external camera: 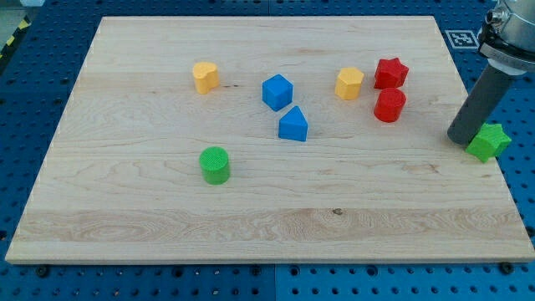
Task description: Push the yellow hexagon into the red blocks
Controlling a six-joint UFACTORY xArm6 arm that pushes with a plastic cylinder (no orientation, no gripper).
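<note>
**Yellow hexagon sits just beside the red pair; tip far off at the right edge**

While the rod stands at the view's right edge of the wooden board [167,217], my tip [459,140] rests just to the left of the green star [489,141], touching it or very nearly so. The arm carries no pincer, only this straight dark rod, so nothing opens, closes or pinches.

The yellow hexagon [349,83] lies in the upper right part of the board, just left of the red star [390,73] and up-left of the red cylinder-like block [389,105]; a narrow gap separates it from both. The two red blocks sit almost touching, star above, the other below. My tip is well apart from the hexagon, on the far side of the red blocks.

Near the board's middle are a blue cube [277,91] and, just below it, a blue triangular block [293,124]. A second yellow block [206,77], heart-like, sits up-left, and a green cylinder [215,165] lies lower left.
</note>
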